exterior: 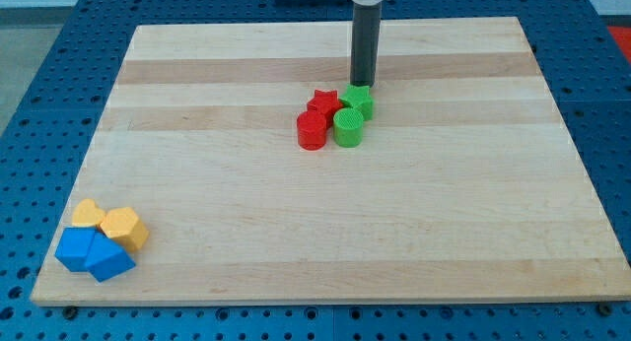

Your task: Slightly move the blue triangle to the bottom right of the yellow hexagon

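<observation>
The blue triangle (108, 260) lies near the board's bottom left corner, just below the yellow hexagon (124, 228) and touching it. A second blue block (74, 248) sits against the triangle's left side. A second yellow block (89, 215) sits to the left of the hexagon. My tip (363, 84) is far away at the view's top centre, just above the green star (359, 101).
A cluster sits at the board's upper middle: a red star (323, 103), a red cylinder (312, 130), a green cylinder (348, 127) and the green star. The wooden board's left edge (87, 164) and bottom edge (315, 300) run close to the blue and yellow blocks.
</observation>
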Tool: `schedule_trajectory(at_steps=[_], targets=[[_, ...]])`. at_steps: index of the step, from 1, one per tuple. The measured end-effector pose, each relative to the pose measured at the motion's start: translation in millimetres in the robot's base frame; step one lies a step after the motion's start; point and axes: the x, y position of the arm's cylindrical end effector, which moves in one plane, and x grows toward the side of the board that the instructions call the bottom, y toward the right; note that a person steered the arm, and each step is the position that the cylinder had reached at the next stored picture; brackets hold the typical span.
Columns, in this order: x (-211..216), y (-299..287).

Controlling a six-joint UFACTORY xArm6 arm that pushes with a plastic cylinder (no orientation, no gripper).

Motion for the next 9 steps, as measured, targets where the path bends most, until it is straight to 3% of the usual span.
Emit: schedule_trajectory(at_steps=[1, 2, 3, 4, 5, 7, 9], targets=[[-2, -3], [-16, -55], [-20, -148], [6, -235], [72, -287], [169, -347], [176, -351]])
